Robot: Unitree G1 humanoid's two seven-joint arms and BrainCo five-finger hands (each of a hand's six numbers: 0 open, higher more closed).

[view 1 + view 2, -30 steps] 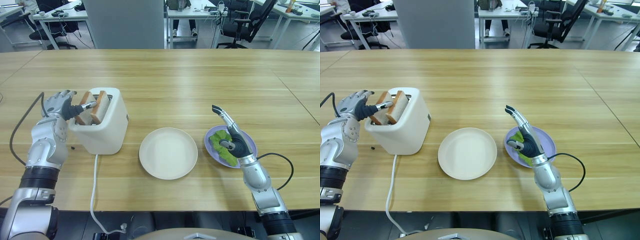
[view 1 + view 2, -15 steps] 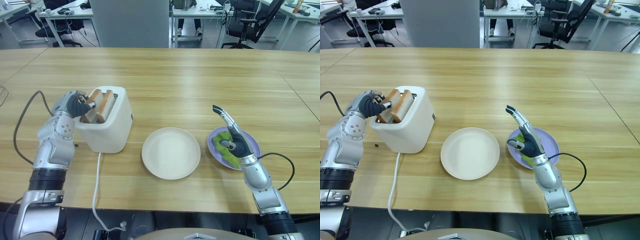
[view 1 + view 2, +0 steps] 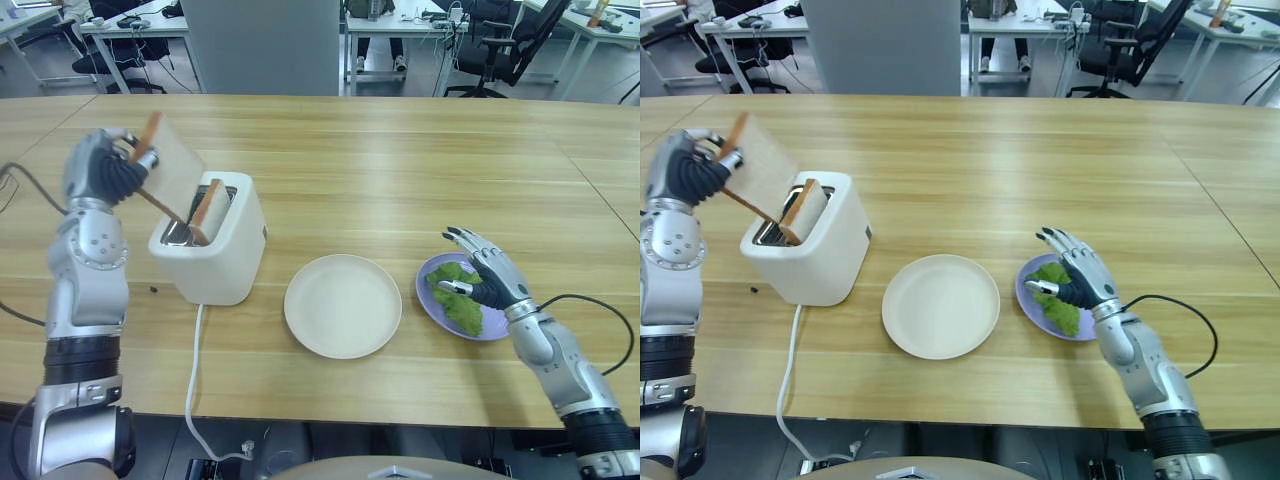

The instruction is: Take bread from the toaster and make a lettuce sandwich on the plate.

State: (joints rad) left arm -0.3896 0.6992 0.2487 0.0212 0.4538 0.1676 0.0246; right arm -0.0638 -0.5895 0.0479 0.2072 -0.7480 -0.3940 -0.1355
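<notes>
**Left eye view**
- Left hand (image 3: 105, 170): raised above the table's left side, fingers clamped on the top edge of a bread slice (image 3: 172, 165).
- Held slice: thin and square, with a pale face and brown crust. It is tilted, with its lower corner at the slot mouth of the toaster (image 3: 220, 255). Whether it is fully clear of the slot cannot be told.
- Second slice (image 3: 207, 200): upright in the other slot, top half exposed.
- Toaster: cream, smooth, with rounded corners.
- White plate (image 3: 342, 305): round, matte and shallow, with nothing on it. It sits between the toaster and the purple plate (image 3: 492, 331).
- Lettuce (image 3: 458, 305): crinkled green leaves on the purple plate.
- Right hand (image 3: 487, 278): low over the lettuce, fingers spread apart, holding nothing. It is not touching the leaves.

**Right eye view**
- Cord (image 3: 789, 375): white, running from the toaster base to the near edge of the table (image 3: 970, 170), which is light wood-grain laminate.

**Progress (judged)**
- Early stage: the first slice is nearly out of the toaster.
- Left to do: place that slice on the white plate, add the lettuce, then fetch the second slice to go on top.
</notes>
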